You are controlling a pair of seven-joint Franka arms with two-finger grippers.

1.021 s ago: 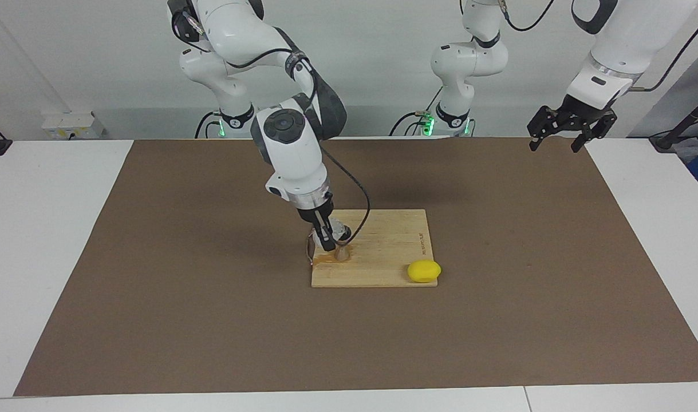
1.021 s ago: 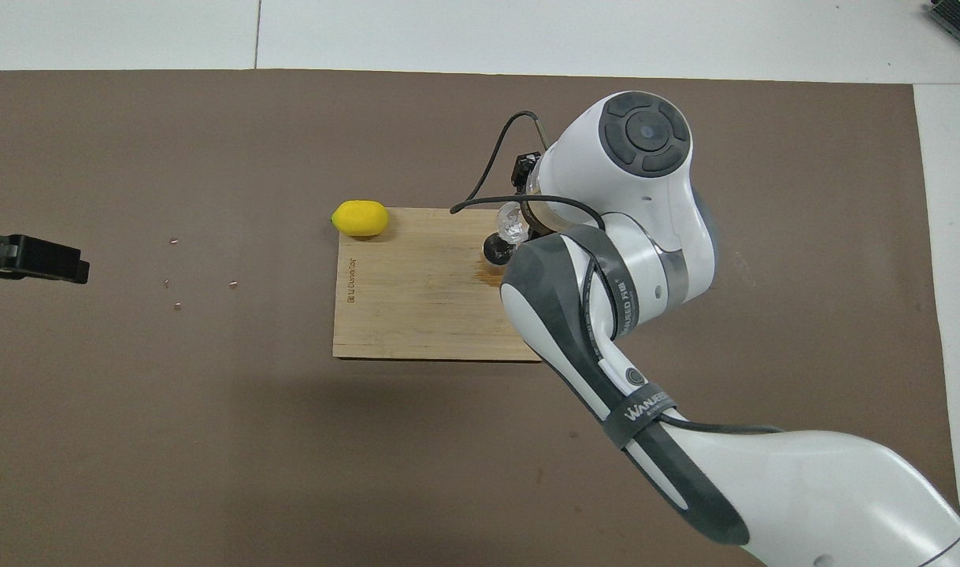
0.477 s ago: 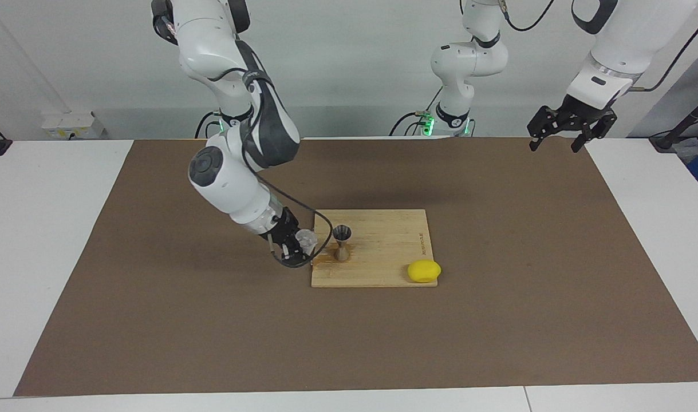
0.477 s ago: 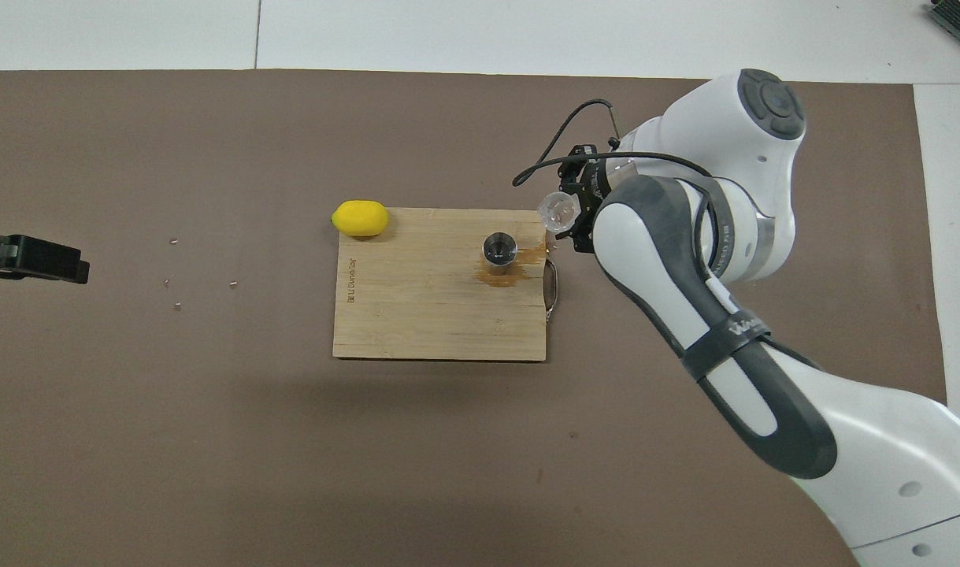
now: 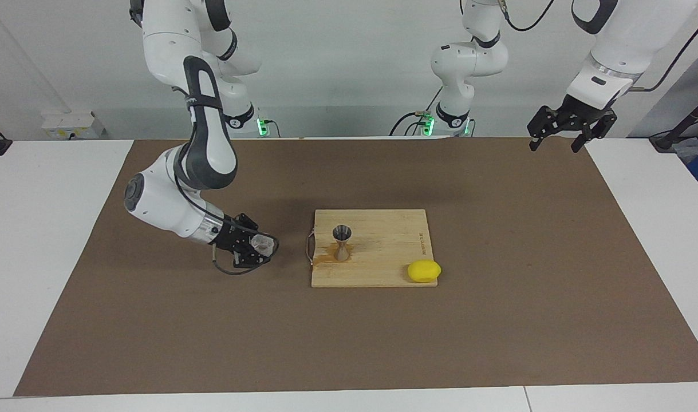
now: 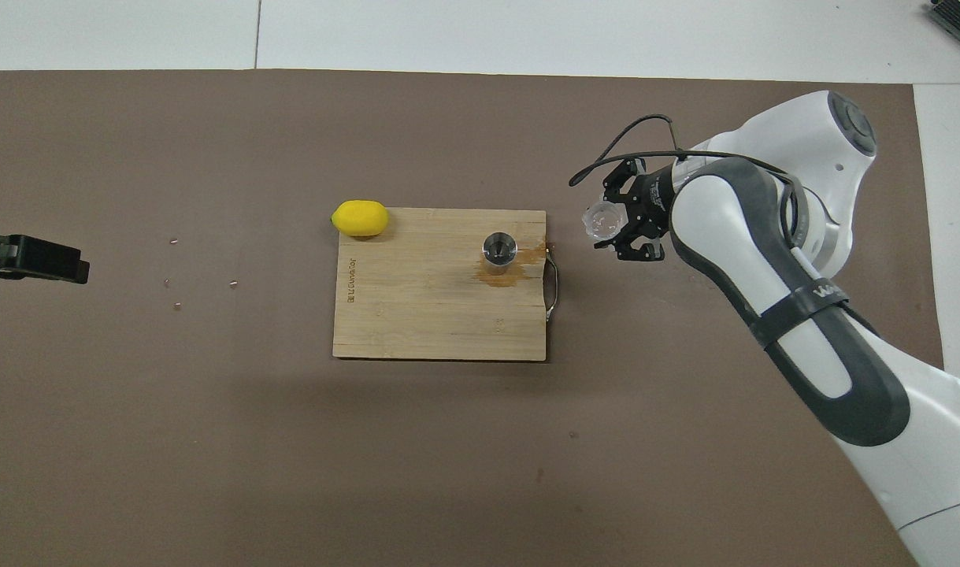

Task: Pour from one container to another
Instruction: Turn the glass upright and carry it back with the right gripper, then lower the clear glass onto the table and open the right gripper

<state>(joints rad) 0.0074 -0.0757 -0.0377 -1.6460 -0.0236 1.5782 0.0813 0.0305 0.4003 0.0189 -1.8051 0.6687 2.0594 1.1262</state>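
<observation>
Right gripper (image 5: pixel 256 249) pinching small clear ribbed cup (image 5: pixel 263 245), low over brown mat (image 5: pixel 497 320) beside wooden cutting board (image 5: pixel 383 252); silver hourglass jigger (image 5: pixel 342 242) upright on board by a wet stain; left gripper (image 5: pixel 571 127) waits, jaws spread, above mat corner.

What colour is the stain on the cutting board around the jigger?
Orange-brown stain at the jigger's foot on the cutting board, clearest in the overhead view.

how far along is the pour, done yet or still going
The pour looks done: the jigger stands upright on the cutting board with an amber spill at its foot. The right claw grips the clear cup over the mat, off the board. Left: set the cup down. The left claw waits, open.
</observation>
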